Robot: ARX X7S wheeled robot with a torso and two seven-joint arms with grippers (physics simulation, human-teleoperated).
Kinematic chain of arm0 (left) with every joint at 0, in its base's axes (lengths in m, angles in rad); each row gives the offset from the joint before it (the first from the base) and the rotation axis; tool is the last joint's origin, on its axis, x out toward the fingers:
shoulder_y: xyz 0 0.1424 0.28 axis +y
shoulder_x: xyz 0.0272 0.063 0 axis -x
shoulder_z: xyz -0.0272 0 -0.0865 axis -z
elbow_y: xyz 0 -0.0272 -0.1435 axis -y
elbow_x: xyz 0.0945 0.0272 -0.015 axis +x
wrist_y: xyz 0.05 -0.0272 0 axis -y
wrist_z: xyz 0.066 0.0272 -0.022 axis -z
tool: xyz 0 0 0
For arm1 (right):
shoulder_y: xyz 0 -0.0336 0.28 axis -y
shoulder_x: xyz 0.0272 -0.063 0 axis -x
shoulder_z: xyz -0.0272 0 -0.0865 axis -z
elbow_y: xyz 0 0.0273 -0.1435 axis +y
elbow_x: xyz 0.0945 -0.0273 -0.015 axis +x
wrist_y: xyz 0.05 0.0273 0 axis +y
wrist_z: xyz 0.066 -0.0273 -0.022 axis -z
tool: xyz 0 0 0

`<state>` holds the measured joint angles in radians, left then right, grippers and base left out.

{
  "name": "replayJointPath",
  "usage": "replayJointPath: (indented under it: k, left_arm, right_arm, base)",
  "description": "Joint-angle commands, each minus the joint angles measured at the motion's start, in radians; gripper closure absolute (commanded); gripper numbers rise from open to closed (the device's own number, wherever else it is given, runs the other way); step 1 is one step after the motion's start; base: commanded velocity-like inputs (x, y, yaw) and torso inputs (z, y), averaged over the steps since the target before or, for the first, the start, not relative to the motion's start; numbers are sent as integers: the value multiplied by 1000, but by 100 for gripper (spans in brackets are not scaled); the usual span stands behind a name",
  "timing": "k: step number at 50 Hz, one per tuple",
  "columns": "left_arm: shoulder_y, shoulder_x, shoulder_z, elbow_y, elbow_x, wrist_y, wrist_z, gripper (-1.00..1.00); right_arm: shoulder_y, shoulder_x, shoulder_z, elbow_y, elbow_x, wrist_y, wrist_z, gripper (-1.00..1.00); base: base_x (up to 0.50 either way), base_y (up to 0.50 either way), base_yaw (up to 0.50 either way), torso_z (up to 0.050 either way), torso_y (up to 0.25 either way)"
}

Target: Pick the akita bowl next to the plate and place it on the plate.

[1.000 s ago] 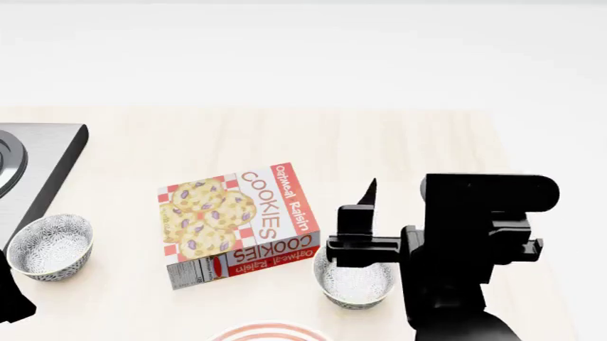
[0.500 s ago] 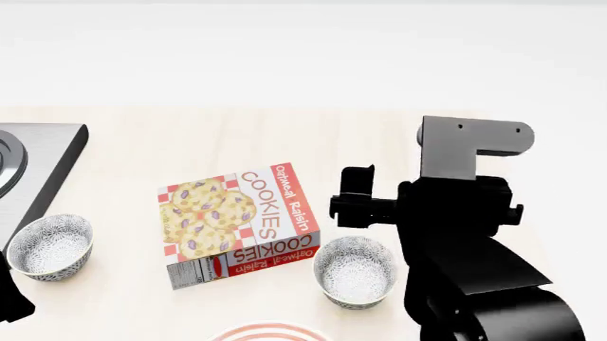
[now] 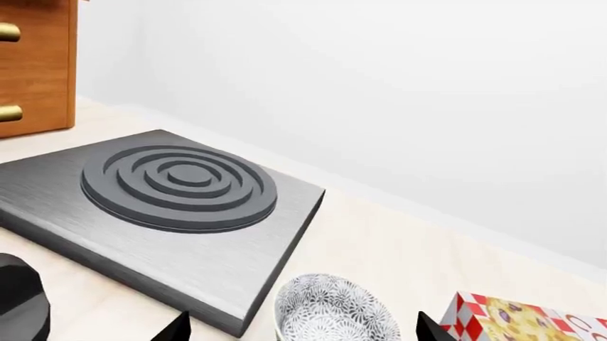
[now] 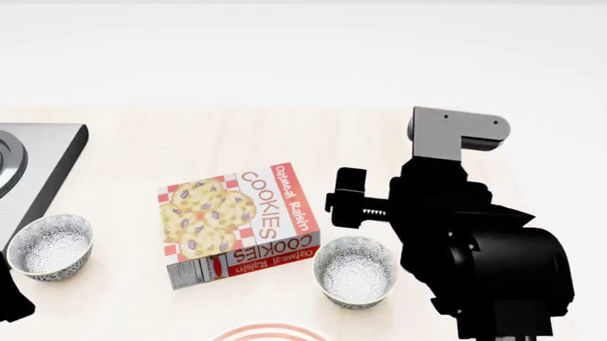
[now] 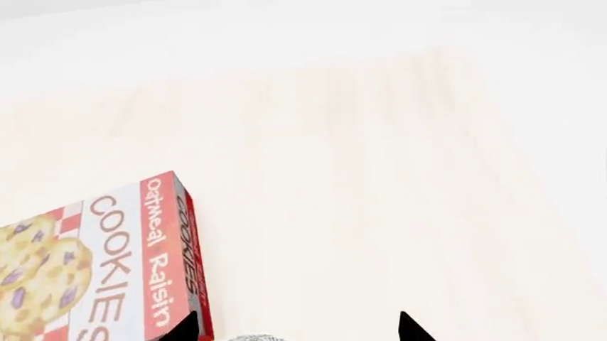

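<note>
Bowl [image 4: 355,271] you want sits near the tabletop's front edge, just beside the plate [image 4: 269,332], whose red-ringed rim barely shows at that edge. That nearness is what marks it as the target; the twin bowl [image 4: 50,246] sits well apart at the left edge, next to the stove [image 3: 170,213]. Cookie box [image 4: 237,224] lies flat just beside the target, on the side toward the twin bowl, so you likely have to come in from above or from the right to avoid bumping it.

Right gripper [image 5: 294,328] hangs above and just behind the bowl, toward the far edge. Both fingertips show apart in the right wrist view with nothing between them, so it's open wide and empty. A sliver of the bowl's rim [image 5: 254,338] peeks in between the tips, so the bowl is slightly nearer you than the gripper's centre. My guess: pull back toward the front edge a little, then drop.

Left gripper [image 3: 298,328] also has its tips spread and holds nothing, parked by the twin bowl [image 3: 334,311], probably just out of the way.
</note>
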<state>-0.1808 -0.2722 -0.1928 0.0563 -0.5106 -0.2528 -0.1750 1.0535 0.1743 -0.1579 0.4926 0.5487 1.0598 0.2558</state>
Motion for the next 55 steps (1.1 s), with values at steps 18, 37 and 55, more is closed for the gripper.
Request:
replayJointPath:
  k: [18,37,55]
  left_arm:
    - [2,-8,7,3,-11,0,-8,-100]
    - [3,-12,10,0,-17,5,-11,-100]
    - [5,-16,12,7,-26,1,-19,-100]
  right_arm:
    - [142,-43,-95,431,-52,-68,-130,-100]
    - [247,-84,-120,775,-90,-183,-217,-100]
    - [239,-75,-71,808,-95,-167,-219,-100]
  base:
    - [0,0,0,0,0]
    - [0,0,0,0,0]
    - [0,0,0,0,0]
